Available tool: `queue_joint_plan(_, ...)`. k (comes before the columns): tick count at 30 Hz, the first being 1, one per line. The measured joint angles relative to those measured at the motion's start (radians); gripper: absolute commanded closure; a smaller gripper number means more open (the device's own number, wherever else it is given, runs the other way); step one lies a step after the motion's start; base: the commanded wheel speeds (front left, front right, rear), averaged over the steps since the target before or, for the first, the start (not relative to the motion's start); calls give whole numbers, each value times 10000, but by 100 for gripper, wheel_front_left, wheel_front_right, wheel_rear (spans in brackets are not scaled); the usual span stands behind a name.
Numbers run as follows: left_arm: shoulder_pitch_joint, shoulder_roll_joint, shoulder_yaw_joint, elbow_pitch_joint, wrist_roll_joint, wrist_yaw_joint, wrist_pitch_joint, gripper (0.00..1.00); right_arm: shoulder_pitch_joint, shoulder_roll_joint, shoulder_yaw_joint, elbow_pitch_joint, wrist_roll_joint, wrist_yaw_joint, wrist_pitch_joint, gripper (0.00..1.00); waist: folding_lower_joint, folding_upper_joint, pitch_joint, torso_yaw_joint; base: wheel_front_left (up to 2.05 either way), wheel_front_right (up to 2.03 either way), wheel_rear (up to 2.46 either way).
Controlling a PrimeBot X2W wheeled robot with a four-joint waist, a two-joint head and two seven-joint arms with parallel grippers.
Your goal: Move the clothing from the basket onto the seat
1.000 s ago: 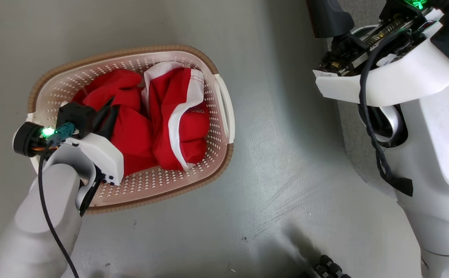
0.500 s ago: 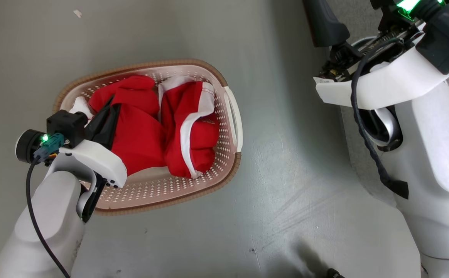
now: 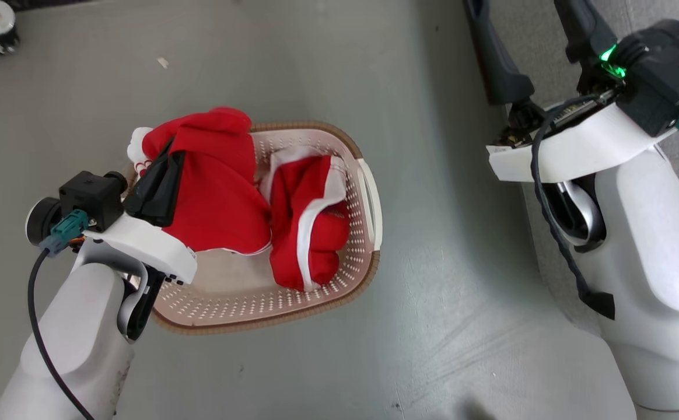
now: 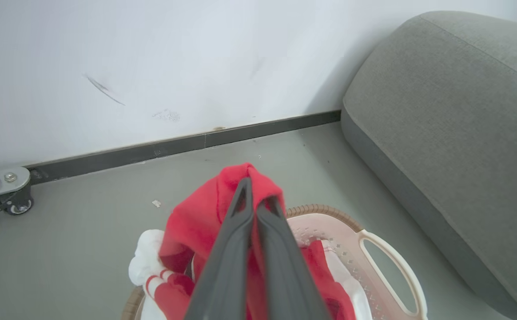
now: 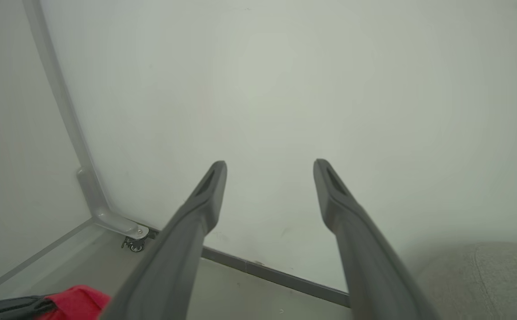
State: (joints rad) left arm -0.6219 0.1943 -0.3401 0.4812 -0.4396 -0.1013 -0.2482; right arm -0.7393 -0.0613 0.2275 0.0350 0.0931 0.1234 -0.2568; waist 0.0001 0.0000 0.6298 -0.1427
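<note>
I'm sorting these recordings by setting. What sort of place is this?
Probably a living-room corner, or a mock-up of one: a grey upholstered sofa cushion beside a bare white wall with dark skirting, and a laundry basket of red clothing on a grey floor.

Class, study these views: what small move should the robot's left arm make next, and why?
Probably raise the left gripper a little higher before carrying anything toward the seat. It is shut on one red garment, whose lower hem hangs low over the basket, so it likely needs more clearance above the rim.
</note>
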Motion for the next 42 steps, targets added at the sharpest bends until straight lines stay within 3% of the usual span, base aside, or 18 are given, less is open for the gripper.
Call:
queue_joint_plan(27,1092,-282,1960,-1912,-619,-23,-12,100,1999,15,-686,573,-138,2,0,0,0,0,-2463,591,0,0,0)
queue_joint_plan(42,1725,-255,2173,-2209,-437,-8,-12,100,3104,23,-807,784,-63,2,0,0,0,1,-3771,670,0,0,0)
